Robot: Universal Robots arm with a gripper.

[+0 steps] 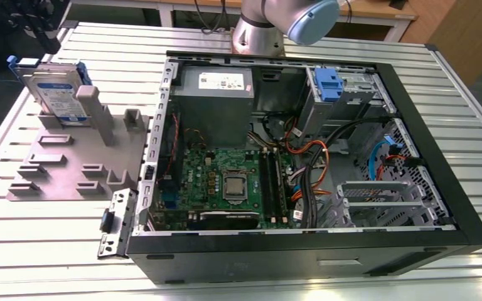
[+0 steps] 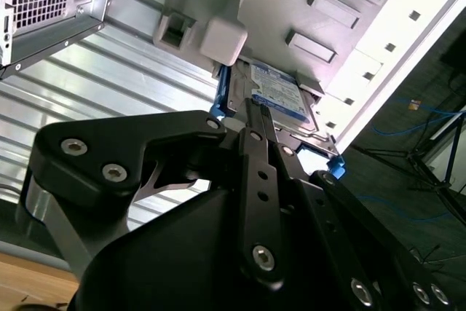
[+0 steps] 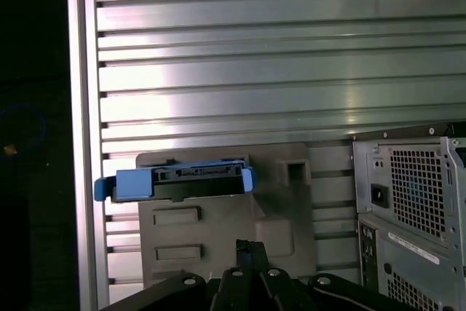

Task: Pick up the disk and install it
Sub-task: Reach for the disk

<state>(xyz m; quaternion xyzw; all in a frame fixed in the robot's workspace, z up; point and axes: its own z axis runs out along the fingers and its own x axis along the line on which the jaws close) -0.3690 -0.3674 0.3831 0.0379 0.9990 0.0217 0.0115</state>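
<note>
The disk [image 1: 57, 91] stands on edge in a slot of the grey holder [image 1: 65, 163], at the exterior view's left. It is silver with a white-and-blue label and blue rails. In both wrist views the disk [image 2: 280, 92] [image 3: 178, 180] lies beyond my black gripper [image 2: 256, 111] [image 3: 251, 247], whose fingertips overlap it in the second. The two thin fingers lie pressed together with nothing between them. The arm's [image 1: 283, 25] lower part stands behind the open computer case [image 1: 308, 157].
The open case holds a motherboard, cables and a drive bay with a blue tab [image 1: 329, 84] at its far right corner. The case's rear panel [image 3: 408, 202] stands beside the holder [image 3: 218, 231]. Ribbed aluminium table [image 1: 40, 251] surrounds both.
</note>
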